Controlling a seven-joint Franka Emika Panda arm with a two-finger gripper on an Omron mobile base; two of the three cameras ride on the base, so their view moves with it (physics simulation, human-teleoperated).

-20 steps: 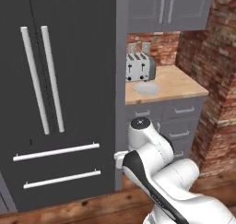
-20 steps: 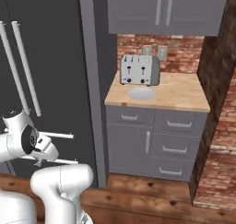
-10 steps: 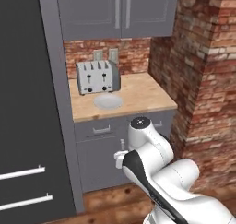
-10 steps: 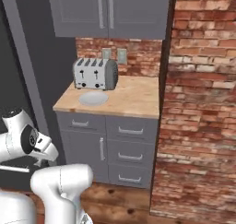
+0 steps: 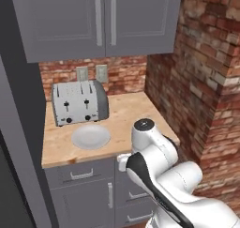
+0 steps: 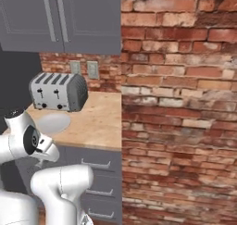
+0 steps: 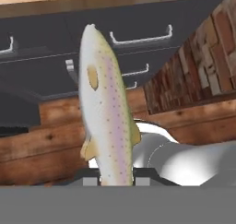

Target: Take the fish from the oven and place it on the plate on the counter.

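In the hand view the fish, silvery with a pink stripe and dark speckles, stands up from my gripper, which is shut on its tail end. Behind it are grey drawers and the wooden floor. The round pale plate lies on the tan counter in front of the toaster, left of my arm's elbow. From the right base the plate shows just past my arm, on the counter. The oven is out of view.
A silver toaster stands at the back of the counter. Grey upper cabinets hang above it. A brick wall closes the right side, and a dark tall panel the left. Drawers sit under the counter.
The base has driven to the right: the dark fridge doors slid out of the views and the counter with toaster and plate came closer. The grip on the fish is unchanged.
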